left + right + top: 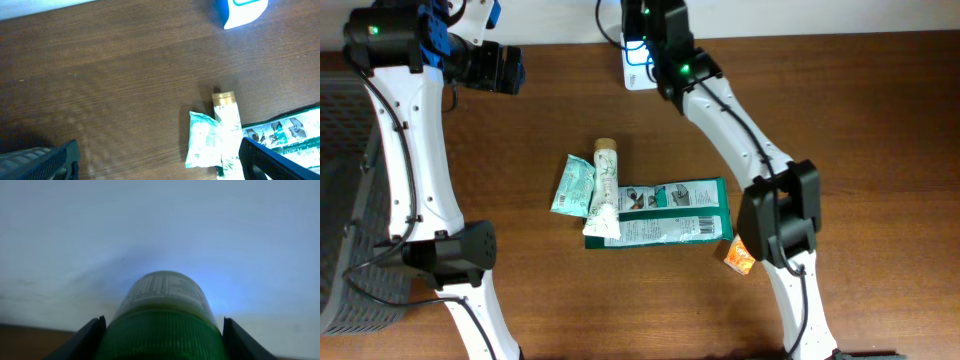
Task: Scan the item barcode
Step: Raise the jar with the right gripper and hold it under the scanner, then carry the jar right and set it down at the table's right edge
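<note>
Your right gripper pinches a green bottle between its 2 fingers, the bottle's printed end facing a pale, blue-lit surface. Seen from overhead, that gripper sits at the far edge of the wooden table, just beside the white-and-blue scanner; the bottle itself is hidden in that view. Your left gripper hangs spread wide over bare wood at the far left. At mid-table lie 4 loose items: a tube with a gold cap overlaps a teal pouch and a long green packet, and a small orange packet lies beside your right arm
</note>
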